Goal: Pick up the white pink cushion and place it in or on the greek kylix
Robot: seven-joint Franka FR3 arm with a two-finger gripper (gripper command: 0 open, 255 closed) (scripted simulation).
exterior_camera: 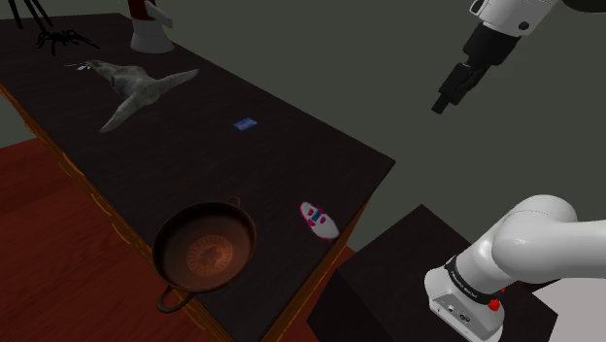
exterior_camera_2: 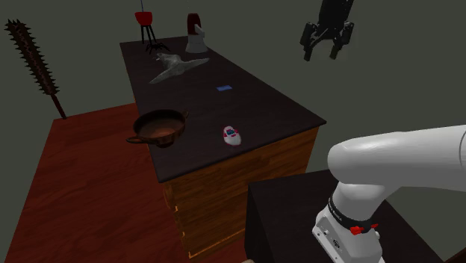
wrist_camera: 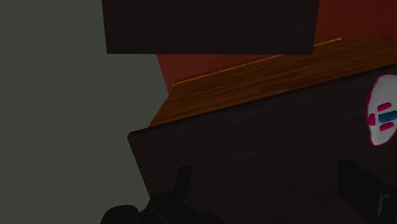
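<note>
Jaws: one pair, released and grasping nothing, held high in the air off the bench's (exterior_camera: 243, 165) near end.
Cushion (exterior_camera: 318, 219): one, lying flat on the bench close to its near edge, on the shoulder view's right of the kylix and apart from it.
Cushion's look: white oval with a pink rim, pink bars and a blue mark on its face.
Kylix (exterior_camera: 204, 248): one, a brown shallow bowl with two loop handles, upright at the near corner.
Further back: one small blue card (exterior_camera: 244, 123), one grey winged figure (exterior_camera: 136, 87).
</note>
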